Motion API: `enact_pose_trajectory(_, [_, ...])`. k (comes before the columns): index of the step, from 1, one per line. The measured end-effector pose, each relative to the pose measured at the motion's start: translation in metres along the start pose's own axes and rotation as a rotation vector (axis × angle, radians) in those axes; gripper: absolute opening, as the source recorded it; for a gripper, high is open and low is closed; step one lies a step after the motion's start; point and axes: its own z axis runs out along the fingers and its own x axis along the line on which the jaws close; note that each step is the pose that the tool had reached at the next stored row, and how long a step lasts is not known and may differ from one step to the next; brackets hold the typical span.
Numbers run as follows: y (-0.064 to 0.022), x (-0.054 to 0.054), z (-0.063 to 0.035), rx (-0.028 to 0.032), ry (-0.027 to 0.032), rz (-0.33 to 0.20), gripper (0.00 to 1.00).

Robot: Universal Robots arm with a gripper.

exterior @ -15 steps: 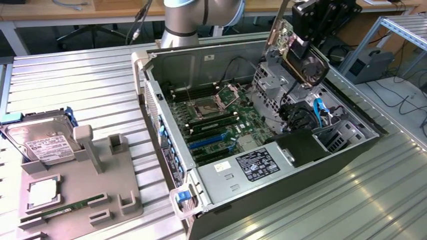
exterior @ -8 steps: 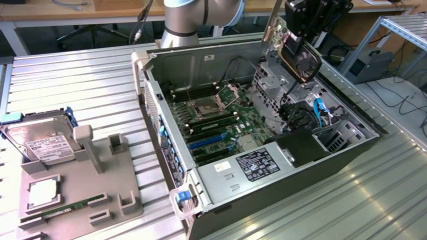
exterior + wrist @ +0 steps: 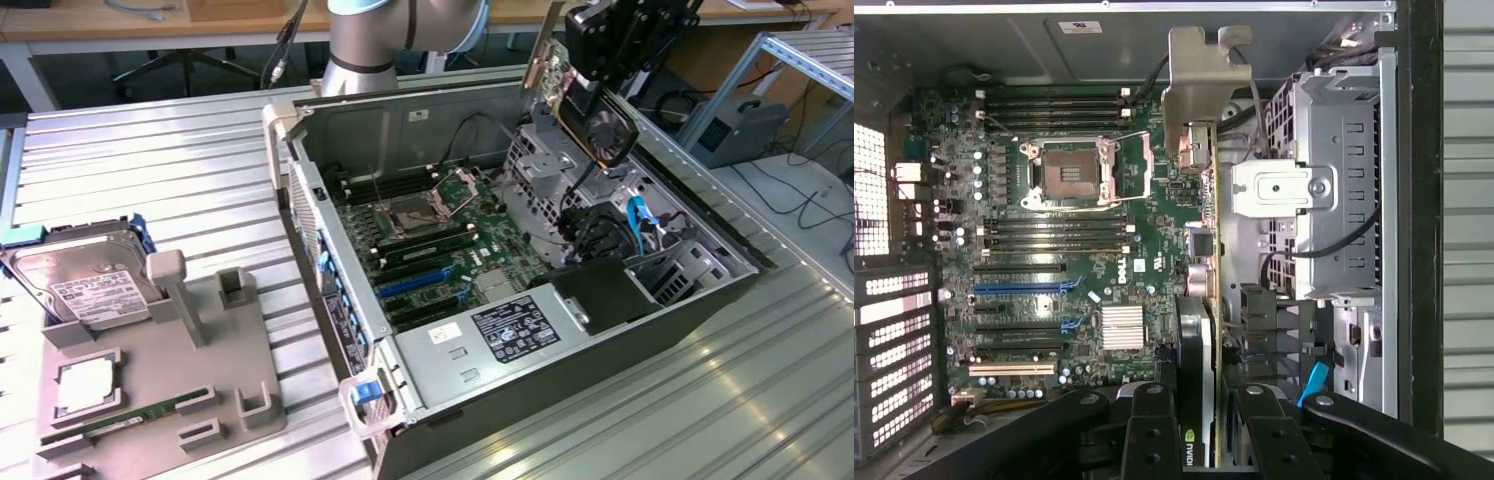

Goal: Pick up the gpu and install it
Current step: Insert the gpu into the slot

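The gpu (image 3: 591, 115), a dark card with a fan and a silver bracket, hangs tilted above the far right side of the open computer case (image 3: 694, 300). My gripper (image 3: 611, 72) is shut on its upper part. In the wrist view the gpu (image 3: 1204, 260) is seen edge-on, its silver bracket (image 3: 1199, 85) pointing away from me and my gripper (image 3: 1199, 415) clamped on either side, one black finger (image 3: 1149, 430) on each face. Below it lies the green motherboard (image 3: 1094, 270) with its black and blue expansion slots (image 3: 1019, 287); the card sits over the board's edge beside the drive cage, apart from the slots.
A metal drive cage (image 3: 1334, 180) with black cables and a blue cable (image 3: 638, 215) fills the case's right side. The power supply (image 3: 514, 328) sits at the near end. At the exterior view's left, a grey fixture (image 3: 200, 380) holds a hard drive (image 3: 87, 285), a CPU (image 3: 83, 385) and a RAM stick (image 3: 134, 415).
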Motion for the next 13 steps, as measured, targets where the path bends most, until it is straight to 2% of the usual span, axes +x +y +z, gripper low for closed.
enact_pose_trajectory(11, [0.0, 0.0, 0.0, -0.0001, 0.0, -0.001, 0.27])
enact_pose_trajectory(13, [0.0, 0.0, 0.0, -0.0012, 0.0021, -0.046, 0.27])
